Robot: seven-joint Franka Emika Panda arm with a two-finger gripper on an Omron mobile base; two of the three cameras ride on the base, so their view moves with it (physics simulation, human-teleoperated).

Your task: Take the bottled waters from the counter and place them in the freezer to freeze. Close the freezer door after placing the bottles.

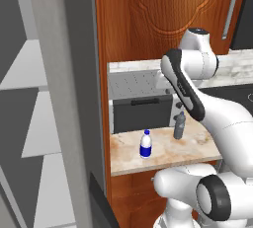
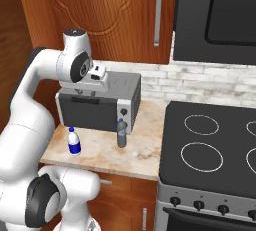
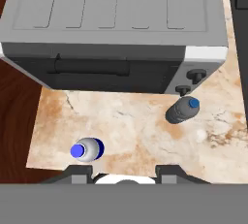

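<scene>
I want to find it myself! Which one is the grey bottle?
Look at the beige marbled stone counter with the boxy grey toaster oven. The dull grey translucent bottle stands by the oven's knobs. The white bottle with blue label stands apart, nearer the counter's front edge.

Even, bright, flat rendered light; sharp focus throughout, no glare or blur; only faint soft shadows on the counter.

— Where are the bottles?
— Both upright on the counter, before the toaster oven: one bottle left, the other right, nearer the oven.
— And the stovetop?
— Right of the counter.
</scene>
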